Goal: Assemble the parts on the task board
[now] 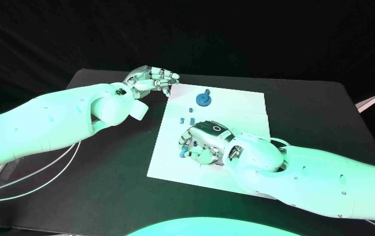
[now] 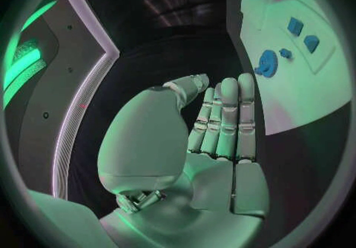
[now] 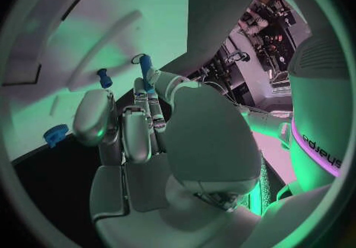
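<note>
The white task board (image 1: 234,111) lies mid-table. A blue gear (image 1: 202,100) stands near its far left part, with three small blue parts (image 1: 185,120) just nearer. My right hand (image 1: 205,141) is bent down over the board's near left area. In the right wrist view its thumb and a finger pinch a slim blue part (image 3: 146,71) upright against the board, and a blue peg (image 3: 104,77) and the gear (image 3: 53,135) lie beyond. My left hand (image 1: 152,80) hovers off the board's far left corner with straight fingers (image 2: 222,117) and holds nothing. The left wrist view also has the gear (image 2: 266,63).
Two square blue parts (image 2: 302,34) and a small one (image 2: 285,53) sit on the board (image 2: 296,94) beyond the gear. The black table (image 1: 312,100) surrounds the board. White cables (image 1: 39,176) trail off the table's left edge.
</note>
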### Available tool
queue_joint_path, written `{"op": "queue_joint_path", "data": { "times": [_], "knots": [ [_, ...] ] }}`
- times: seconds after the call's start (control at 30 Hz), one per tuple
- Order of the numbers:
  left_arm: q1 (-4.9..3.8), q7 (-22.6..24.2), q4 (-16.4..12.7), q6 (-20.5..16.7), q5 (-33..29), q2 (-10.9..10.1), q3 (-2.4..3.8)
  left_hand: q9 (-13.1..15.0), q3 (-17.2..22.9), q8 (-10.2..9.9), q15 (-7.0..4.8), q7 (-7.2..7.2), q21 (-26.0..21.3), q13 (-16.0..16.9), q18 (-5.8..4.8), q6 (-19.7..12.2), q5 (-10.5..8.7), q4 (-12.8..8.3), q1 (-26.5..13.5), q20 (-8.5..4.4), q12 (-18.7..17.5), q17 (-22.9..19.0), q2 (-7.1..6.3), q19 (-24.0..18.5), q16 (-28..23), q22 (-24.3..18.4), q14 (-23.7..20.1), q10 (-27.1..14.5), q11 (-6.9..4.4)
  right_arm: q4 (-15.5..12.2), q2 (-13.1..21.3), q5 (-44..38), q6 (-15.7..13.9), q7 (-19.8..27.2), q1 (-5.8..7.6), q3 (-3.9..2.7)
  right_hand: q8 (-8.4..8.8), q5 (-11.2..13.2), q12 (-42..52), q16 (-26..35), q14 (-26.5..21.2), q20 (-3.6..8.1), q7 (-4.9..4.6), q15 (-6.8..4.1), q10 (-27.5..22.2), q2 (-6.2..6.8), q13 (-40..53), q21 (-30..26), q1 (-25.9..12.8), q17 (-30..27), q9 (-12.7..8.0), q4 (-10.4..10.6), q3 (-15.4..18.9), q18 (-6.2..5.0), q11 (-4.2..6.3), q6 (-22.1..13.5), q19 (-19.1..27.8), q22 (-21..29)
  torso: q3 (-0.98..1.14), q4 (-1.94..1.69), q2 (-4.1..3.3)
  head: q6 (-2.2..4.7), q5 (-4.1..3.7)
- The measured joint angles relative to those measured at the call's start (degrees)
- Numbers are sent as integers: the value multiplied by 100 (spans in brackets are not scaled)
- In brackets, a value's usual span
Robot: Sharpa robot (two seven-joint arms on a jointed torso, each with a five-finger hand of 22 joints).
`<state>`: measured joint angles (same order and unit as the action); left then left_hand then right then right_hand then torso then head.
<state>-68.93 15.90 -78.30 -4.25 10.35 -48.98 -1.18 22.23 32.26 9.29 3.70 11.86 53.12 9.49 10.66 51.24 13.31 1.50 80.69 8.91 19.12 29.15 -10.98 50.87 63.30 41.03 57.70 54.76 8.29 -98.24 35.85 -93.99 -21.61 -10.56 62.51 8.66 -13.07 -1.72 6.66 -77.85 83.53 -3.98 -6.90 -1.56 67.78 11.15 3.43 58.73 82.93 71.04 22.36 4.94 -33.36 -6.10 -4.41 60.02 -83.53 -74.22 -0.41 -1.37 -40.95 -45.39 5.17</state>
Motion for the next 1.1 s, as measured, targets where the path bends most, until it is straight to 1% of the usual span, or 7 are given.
{"op": "queue_joint_path", "data": {
  "times": [0.3, 0.8, 1.1],
  "knots": [
    [-1, -4, 2, 2, 0, -8, 0, 0, 0, 0, 0, 0, 0, 0, 0, 0, 0, 0, 0, 0, 0, 0, 0, 0, 0, 0, 0, 0, 0, 13, 16, -124, -4, -96, -7, 0, -1, 0, 0, 0, 0, 0, 8, 0, 1, 0, 10, 0, 0, 0, 15, 0, 0, 0, 0, 8, 0, 0, 1, 3, 2, -21, 15],
    [-1, -17, 17, 13, -1, -21, 0, -1, 0, 0, 0, 0, 0, 0, 0, 0, 0, 0, 0, 0, 0, -2, 0, 0, 0, -1, 0, 0, 0, -4, 51, -255, -46, -181, -21, 10, -2, 0, 0, 0, 0, 0, 9, 0, 3, 0, 15, 0, 0, 0, 24, -32, -32, 0, -2, 9, 0, 0, -1, -1, 4, -25, 15],
    [-1, -22, 29, 19, -1, -19, 0, -15, 0, 0, 3, 0, 0, 1, 0, 0, 0, 0, 0, 0, 0, -6, 0, 0, 0, -1, -3, 0, 0, -8, 38, -278, 55, -197, -14, -1, -2, 0, 0, 0, 0, 0, 9, 0, 24, 0, 90, 0, 0, 0, 39, -32, -32, 0, 16, 9, 0, 0, -2, 3, 5, -27, 18]
  ]
}}
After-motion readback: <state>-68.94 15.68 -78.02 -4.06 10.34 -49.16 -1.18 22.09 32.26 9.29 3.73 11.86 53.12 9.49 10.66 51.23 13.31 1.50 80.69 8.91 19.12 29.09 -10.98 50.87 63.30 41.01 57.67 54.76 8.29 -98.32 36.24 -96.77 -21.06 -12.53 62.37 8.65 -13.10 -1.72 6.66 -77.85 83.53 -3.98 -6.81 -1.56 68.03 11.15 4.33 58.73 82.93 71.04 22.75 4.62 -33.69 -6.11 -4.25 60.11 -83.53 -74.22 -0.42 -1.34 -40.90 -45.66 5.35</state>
